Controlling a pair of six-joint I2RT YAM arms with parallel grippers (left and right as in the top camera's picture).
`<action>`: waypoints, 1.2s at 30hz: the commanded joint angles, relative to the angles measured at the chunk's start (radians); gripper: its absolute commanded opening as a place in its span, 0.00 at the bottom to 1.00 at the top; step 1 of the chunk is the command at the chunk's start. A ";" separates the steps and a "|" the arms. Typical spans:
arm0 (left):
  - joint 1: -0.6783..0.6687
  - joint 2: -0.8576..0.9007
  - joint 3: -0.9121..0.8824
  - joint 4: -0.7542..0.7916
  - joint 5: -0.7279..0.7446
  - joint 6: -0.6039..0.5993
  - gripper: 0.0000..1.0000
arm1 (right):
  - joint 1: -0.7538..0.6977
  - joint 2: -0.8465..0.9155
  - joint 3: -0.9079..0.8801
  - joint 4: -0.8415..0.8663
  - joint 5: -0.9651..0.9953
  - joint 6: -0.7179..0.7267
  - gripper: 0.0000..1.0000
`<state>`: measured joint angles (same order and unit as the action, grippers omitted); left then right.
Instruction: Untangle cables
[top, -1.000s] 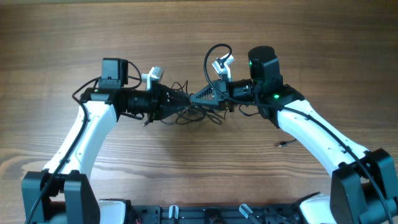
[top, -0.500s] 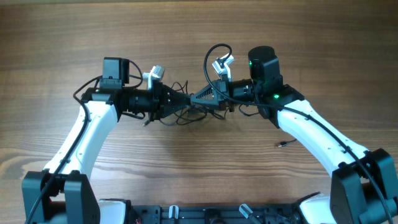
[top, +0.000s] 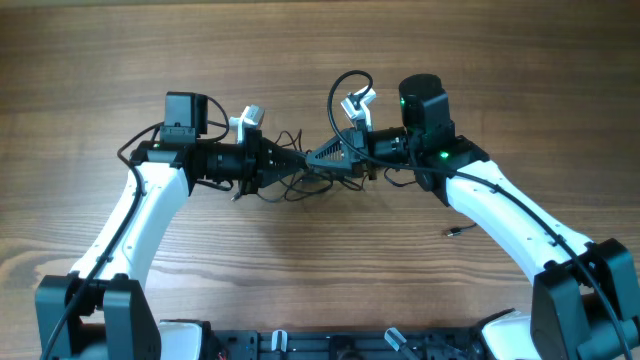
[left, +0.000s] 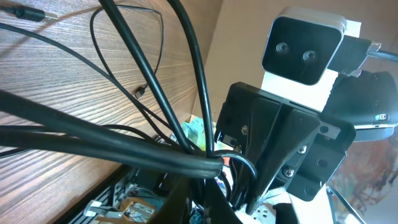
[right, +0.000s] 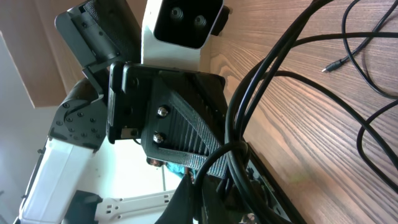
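Observation:
The cables (top: 312, 184) are thin black cords in a loose tangle at the table's middle, between my two grippers. My left gripper (top: 298, 161) and right gripper (top: 318, 157) meet tip to tip over the tangle. In the left wrist view the cables (left: 118, 146) cross in a tight bundle just above my shut fingers (left: 200, 200). In the right wrist view the cables (right: 264, 78) run down into my shut fingers (right: 210, 194). A small plug end (right: 336, 63) lies loose on the wood.
A separate short cord end with a plug (top: 456, 232) lies on the wooden table (top: 320, 60) near the right arm. A loop of thicker black wire (top: 345, 85) rises by the right wrist. The robot base runs along the front edge (top: 320, 345).

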<state>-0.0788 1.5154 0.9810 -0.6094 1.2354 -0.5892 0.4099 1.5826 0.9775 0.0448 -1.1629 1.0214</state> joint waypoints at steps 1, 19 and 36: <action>-0.005 0.003 0.001 0.003 0.007 -0.003 0.13 | 0.005 -0.016 0.011 0.002 -0.013 0.003 0.04; -0.005 0.003 0.001 0.012 0.051 -0.026 0.10 | 0.005 -0.016 0.011 0.002 -0.013 0.003 0.04; 0.028 0.003 0.001 0.045 0.053 -0.023 0.04 | 0.005 -0.016 0.011 -0.344 0.244 -0.152 0.04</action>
<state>-0.0753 1.5166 0.9806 -0.5751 1.2427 -0.6121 0.4091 1.5772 0.9924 -0.1745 -1.1000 0.9665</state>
